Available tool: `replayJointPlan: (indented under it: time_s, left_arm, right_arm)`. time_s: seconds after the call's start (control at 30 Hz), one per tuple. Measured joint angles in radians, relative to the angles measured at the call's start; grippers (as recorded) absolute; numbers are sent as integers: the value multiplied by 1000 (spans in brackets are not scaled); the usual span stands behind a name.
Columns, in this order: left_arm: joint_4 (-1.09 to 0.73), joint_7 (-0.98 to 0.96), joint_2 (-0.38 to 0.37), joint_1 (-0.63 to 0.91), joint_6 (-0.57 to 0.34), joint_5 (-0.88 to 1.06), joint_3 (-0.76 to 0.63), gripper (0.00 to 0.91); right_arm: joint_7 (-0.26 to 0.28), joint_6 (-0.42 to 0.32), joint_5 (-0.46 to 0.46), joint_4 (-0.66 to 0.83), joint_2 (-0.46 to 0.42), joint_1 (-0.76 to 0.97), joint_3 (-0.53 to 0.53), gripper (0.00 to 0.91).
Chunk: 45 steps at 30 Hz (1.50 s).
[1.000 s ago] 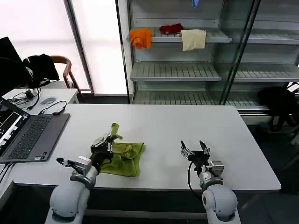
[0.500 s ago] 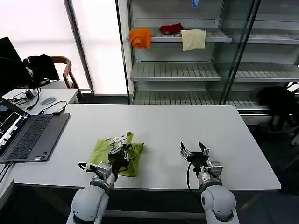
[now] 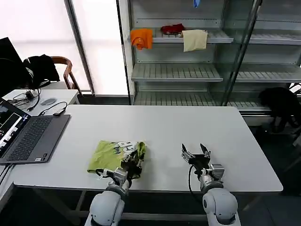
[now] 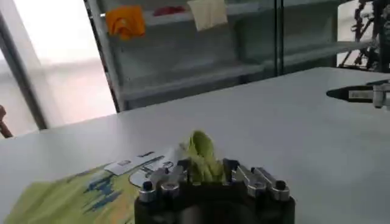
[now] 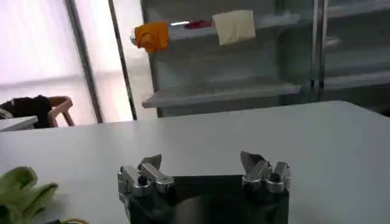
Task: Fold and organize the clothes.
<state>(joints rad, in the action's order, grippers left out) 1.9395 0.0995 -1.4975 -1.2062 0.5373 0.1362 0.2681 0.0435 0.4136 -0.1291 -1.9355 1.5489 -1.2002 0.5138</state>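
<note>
The green T-shirt [image 3: 114,154] lies in a half-folded heap near the table's [image 3: 188,125] front edge, toward its left end. It looks light, soft and floppy, so it should be gripped at an edge or gathered fold. The left hand [image 3: 133,160] pinches a bunched fold at the shirt's right side; the left wrist view shows that tuft [image 4: 204,159] standing between its fingers. The right hand [image 3: 196,153] rests open near the front edge

T-shirt [image 3: 109,154] soft matt cotton; table [image 3: 188,127] smooth matt.
</note>
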Motion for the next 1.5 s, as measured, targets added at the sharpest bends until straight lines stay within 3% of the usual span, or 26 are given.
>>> replayJointPlan:
  time_s: [0.63,1.13,1.5]
  left_arm:
    - [7,-11,-12,-15,-13,-58,-19,907]
    - [56,36,111,23,-7,-289,286,907]
    - [-29,15,130,18,5,-314,377,907]
  right_arm:
    - [-6,-1,3,0,2,-2,-5,907]
    - [-7,8,14,9,1,15,-20,907]
    - [-9,12,29,11,3,20,-26,907]
